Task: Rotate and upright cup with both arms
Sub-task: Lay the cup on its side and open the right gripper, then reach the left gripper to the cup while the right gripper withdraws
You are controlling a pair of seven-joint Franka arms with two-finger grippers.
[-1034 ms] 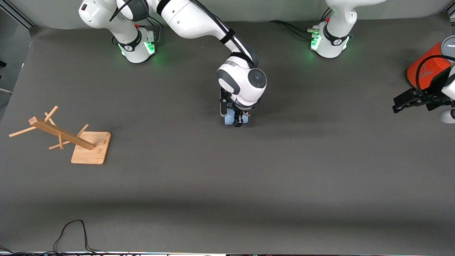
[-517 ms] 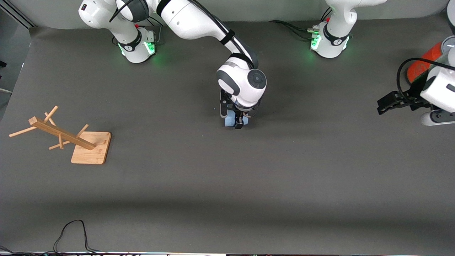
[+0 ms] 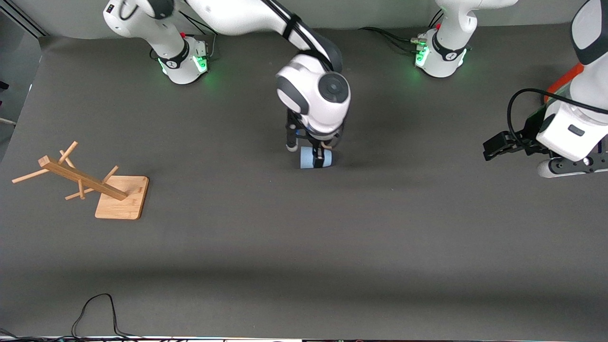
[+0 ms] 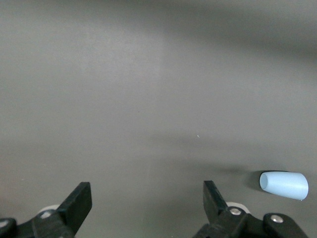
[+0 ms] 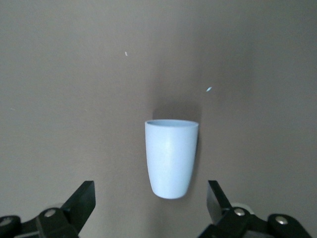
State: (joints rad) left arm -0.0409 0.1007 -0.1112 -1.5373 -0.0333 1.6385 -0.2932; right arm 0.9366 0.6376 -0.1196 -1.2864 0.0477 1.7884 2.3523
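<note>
Cup [image 3: 314,157] is shown lying on its side on the grey table [image 3: 304,237], near the middle of the mat and well apart from the wooden rack [image 3: 90,183] at the right arm's end. In the right wrist view the cup [image 5: 170,157] is seen between the spread fingers [image 5: 79,202] without being touched by either; its open mouth is toward the top of the picture and its narrower base toward the bottom. The right gripper [image 3: 311,153] is held directly over the cup with its jaws wide and nothing grasped. The left gripper [image 3: 496,145] is held above the table toward the left arm's end, well apart from the cup; its jaws are likewise wide and empty, as the left wrist view confirms, where the cup [image 4: 284,184] appears small past one finger [image 4: 214,197]. An orange cylinder [image 3: 563,80] is partly hidden by the left arm.

Progress is judged to be early or intermediate: the cup is not upright, and it is gripped by neither arm. Whether any rotation has been carried out cannot be told from its pose alone. What is left, by this reading, is for the cup to be grasped, tipped onto its base, and released standing, with the left arm brought in if both are to share the work.
</note>
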